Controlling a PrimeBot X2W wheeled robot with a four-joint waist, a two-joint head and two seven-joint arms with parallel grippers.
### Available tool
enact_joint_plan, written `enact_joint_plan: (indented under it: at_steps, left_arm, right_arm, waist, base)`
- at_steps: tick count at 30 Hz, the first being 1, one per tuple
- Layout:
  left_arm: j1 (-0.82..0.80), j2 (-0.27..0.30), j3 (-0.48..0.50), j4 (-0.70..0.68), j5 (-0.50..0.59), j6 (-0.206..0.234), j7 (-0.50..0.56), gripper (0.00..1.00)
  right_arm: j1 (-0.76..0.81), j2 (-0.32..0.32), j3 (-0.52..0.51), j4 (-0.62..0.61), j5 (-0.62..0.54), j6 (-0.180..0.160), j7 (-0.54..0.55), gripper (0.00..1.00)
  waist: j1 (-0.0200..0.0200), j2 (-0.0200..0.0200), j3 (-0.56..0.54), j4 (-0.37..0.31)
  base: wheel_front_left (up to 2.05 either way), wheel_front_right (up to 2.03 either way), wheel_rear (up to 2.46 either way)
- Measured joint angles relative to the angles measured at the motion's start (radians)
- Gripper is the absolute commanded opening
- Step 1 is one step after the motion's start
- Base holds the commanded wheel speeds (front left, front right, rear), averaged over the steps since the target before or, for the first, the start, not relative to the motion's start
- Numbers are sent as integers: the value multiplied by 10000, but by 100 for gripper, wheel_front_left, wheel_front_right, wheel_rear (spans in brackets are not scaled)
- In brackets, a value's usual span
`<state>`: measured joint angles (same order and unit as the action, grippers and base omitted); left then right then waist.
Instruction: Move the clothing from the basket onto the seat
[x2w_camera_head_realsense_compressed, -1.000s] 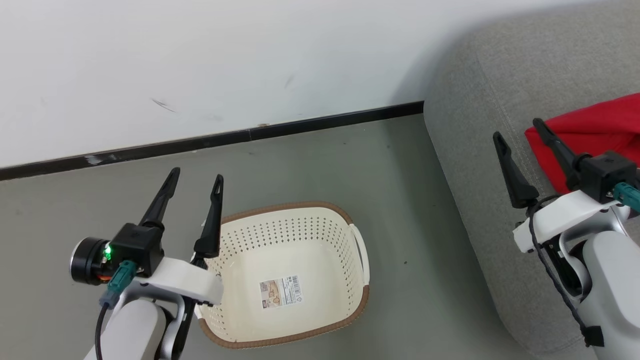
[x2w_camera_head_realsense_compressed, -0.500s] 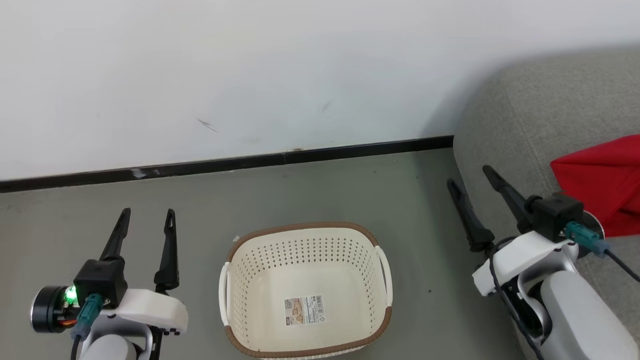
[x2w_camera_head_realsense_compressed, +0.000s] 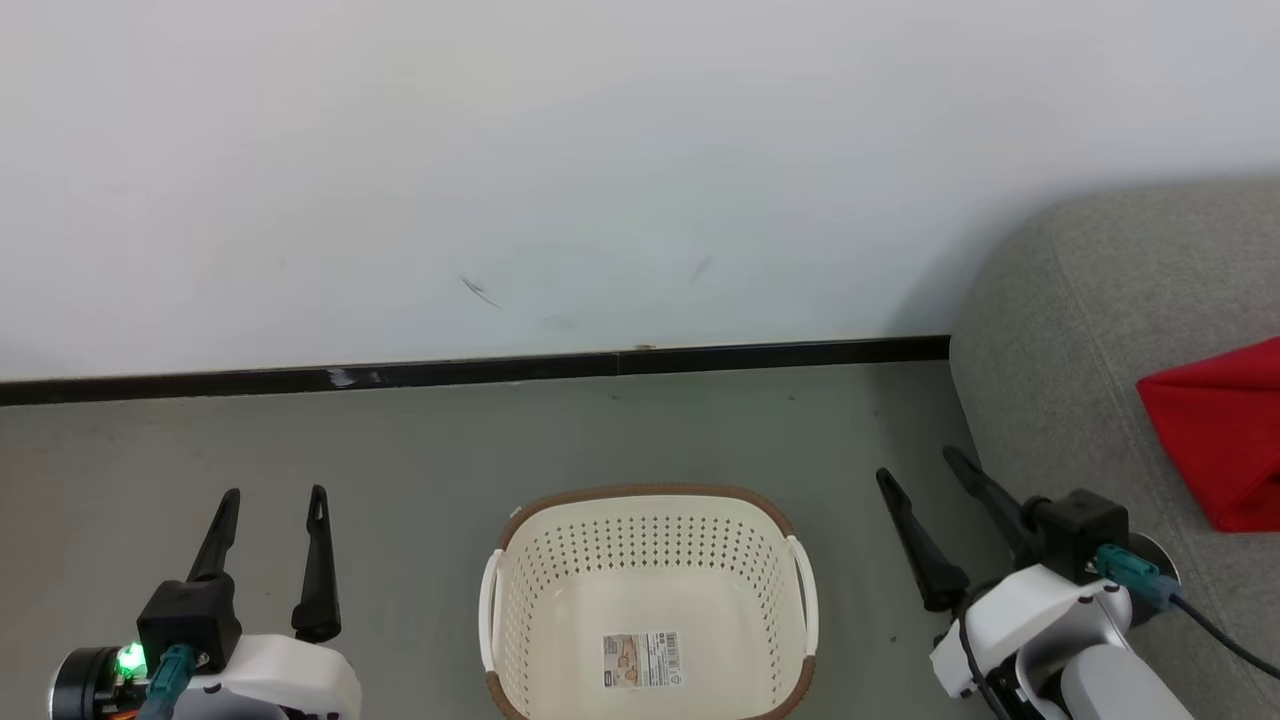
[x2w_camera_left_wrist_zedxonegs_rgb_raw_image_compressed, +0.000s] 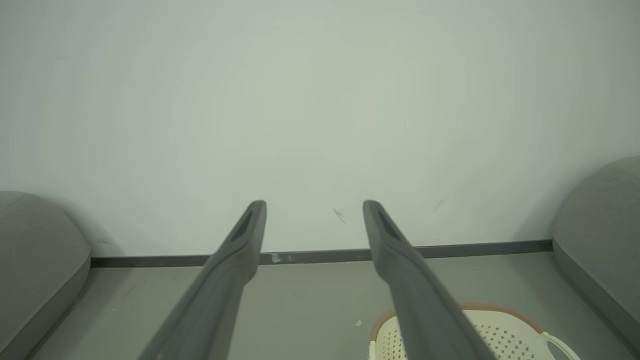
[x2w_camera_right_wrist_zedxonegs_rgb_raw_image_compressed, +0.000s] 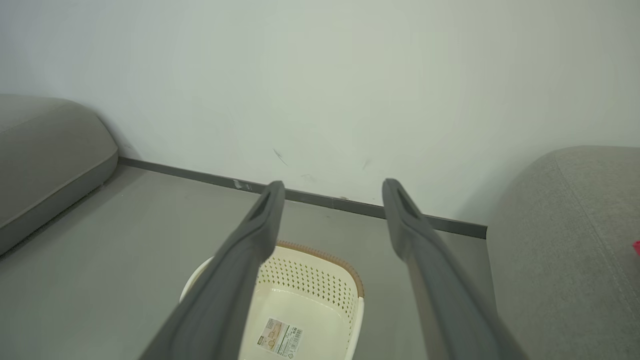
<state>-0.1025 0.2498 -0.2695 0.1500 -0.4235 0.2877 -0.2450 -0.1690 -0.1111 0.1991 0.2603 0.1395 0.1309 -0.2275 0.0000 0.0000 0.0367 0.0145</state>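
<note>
The cream basket (x2w_camera_head_realsense_compressed: 648, 590) stands on the floor at bottom centre, holding nothing but the paper sticker (x2w_camera_head_realsense_compressed: 644, 660) on its floor; it also shows as the basket (x2w_camera_right_wrist_zedxonegs_rgb_raw_image_compressed: 310, 295) and the basket (x2w_camera_left_wrist_zedxonegs_rgb_raw_image_compressed: 500, 335). Red clothing (x2w_camera_head_realsense_compressed: 1215, 435) lies on the grey seat (x2w_camera_head_realsense_compressed: 1080, 330) at the right edge. My left gripper (x2w_camera_head_realsense_compressed: 270, 495) is open at lower left, well left of the basket. My right gripper (x2w_camera_head_realsense_compressed: 915, 465) is open at lower right, between basket and seat, holding nothing. A sliver of the clothing (x2w_camera_right_wrist_zedxonegs_rgb_raw_image_compressed: 637, 247) shows on the seat (x2w_camera_right_wrist_zedxonegs_rgb_raw_image_compressed: 565, 240).
A white wall with a black baseboard (x2w_camera_head_realsense_compressed: 480, 368) runs behind the basket. Grey floor (x2w_camera_head_realsense_compressed: 500, 450) spreads between baseboard and basket. A second grey sofa end (x2w_camera_left_wrist_zedxonegs_rgb_raw_image_compressed: 35, 260) sits at the left in the left wrist view.
The head camera has tilted up and turned, so basket, seat and clothing sit lower in the picture. Both grippers also sit lower in the picture and stay open; the right one has drawn back from the clothing.
</note>
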Motion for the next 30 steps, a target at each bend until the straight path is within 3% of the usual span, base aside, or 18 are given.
enact_joint_plan:
  at_steps: [30]
  left_arm:
    - [524,-67,-466,311,-75,-222,59,100]
  right_arm:
    - [1666,518,-631,-686,-374,0,-12,100]
  waist:
    - [0,0,-820,453]
  base:
    - [0,0,0]
